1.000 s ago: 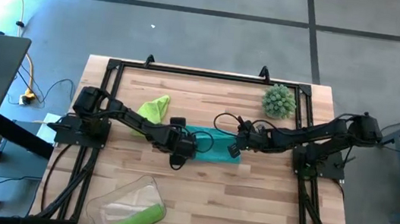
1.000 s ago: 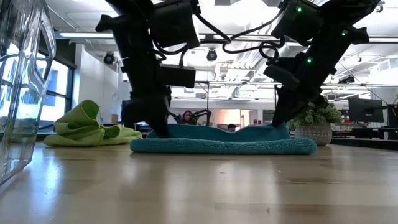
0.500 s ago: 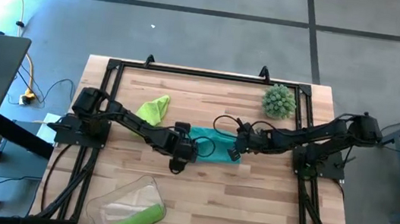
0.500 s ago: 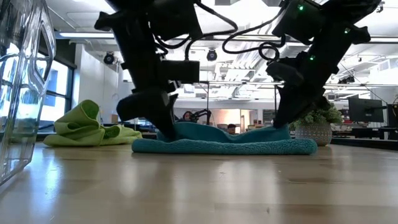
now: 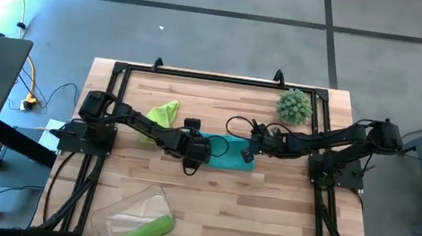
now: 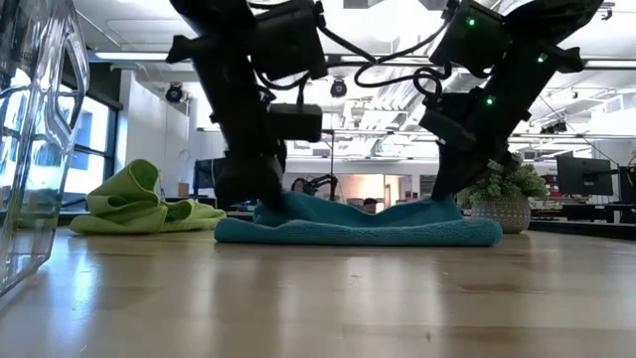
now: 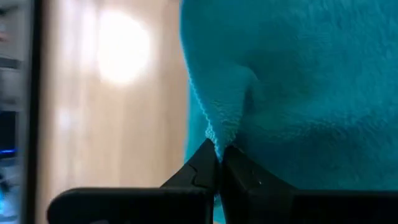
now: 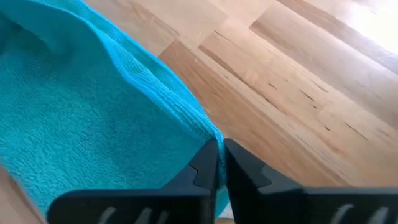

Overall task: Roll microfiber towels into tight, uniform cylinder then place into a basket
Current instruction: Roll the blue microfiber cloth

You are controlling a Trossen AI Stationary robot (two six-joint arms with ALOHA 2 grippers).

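Teal towel: fuzzy teal-blue microfiber cloth (image 5: pixel 227 151) lies mid-table, folded over itself, between both arms
Left gripper: left gripper (image 7: pixel 219 163) is clenched on the teal towel's edge at its left end; a pinch of cloth rises between the tips
Right gripper: right gripper (image 8: pixel 219 160) sits at the towel's right corner, tips pinched on the cloth edge
Green towels: crumpled lime-green cloth (image 5: pixel 163 114) lies just behind the left arm; a rolled lime-green one (image 5: pixel 144 231) rests in the clear plastic rectangular basket (image 5: pixel 114 212) at the table's front-left
Plant: spiky grey-green potted plant sits at the back right

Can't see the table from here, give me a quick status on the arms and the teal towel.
Left tool and right tool each shut on the teal towel, mid-table. Nothing blocking.
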